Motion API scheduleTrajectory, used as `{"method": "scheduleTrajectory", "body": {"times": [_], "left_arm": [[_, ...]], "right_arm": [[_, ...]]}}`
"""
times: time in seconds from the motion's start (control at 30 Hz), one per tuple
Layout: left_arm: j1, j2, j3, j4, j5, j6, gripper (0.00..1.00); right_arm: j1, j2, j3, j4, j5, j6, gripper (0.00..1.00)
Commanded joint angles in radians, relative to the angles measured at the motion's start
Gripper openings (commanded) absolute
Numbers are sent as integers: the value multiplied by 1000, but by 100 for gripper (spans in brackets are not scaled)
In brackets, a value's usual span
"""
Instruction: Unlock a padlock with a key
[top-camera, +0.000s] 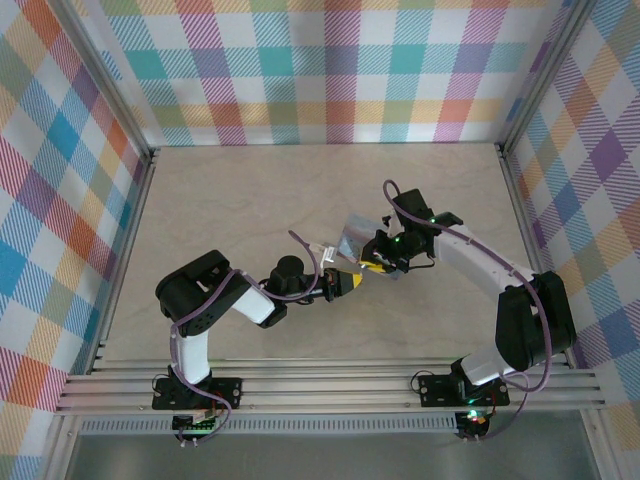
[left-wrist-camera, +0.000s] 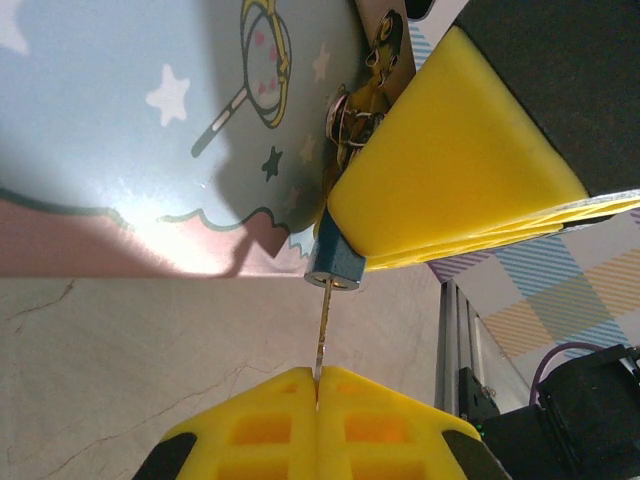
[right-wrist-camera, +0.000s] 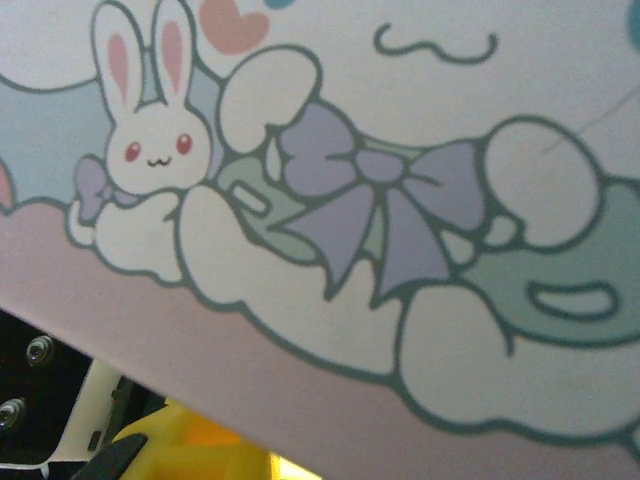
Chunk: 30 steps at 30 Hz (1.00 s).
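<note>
The padlock (left-wrist-camera: 335, 265) is a small dark bluish lock hanging at the metal clasp (left-wrist-camera: 360, 110) of the pale blue cartoon tin (left-wrist-camera: 120, 130). The thin pale key (left-wrist-camera: 322, 330) runs straight up from my left gripper (left-wrist-camera: 317, 385) into the padlock's underside. The left fingers are shut on the key's head. My right gripper's yellow fingers (left-wrist-camera: 450, 160) close around the padlock's body from the right. In the top view the left gripper (top-camera: 350, 282) and right gripper (top-camera: 378, 262) meet at the tin (top-camera: 352, 238) mid-table. The right wrist view looks at the tin's printed face (right-wrist-camera: 400, 200).
Pale tabletop (top-camera: 250, 200) lies open behind and to the left of the tin. Aluminium rails (top-camera: 330, 385) run along the near edge, and plaid walls (top-camera: 330, 70) close in the back and sides. A rail and a dark arm base (left-wrist-camera: 580, 410) sit at the lower right of the left wrist view.
</note>
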Motion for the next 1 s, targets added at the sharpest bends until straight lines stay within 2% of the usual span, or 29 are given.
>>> {"method": "scheduleTrajectory", "body": {"times": [0.0,0.97], "left_arm": [[7,-66,5,101,-13,10,0],[18,-79,-37,89,38,27,0]], "right_arm": [[22,-22,17,-71,-56,-49,0],[7,-2,25,-69,-109,-30,0]]}}
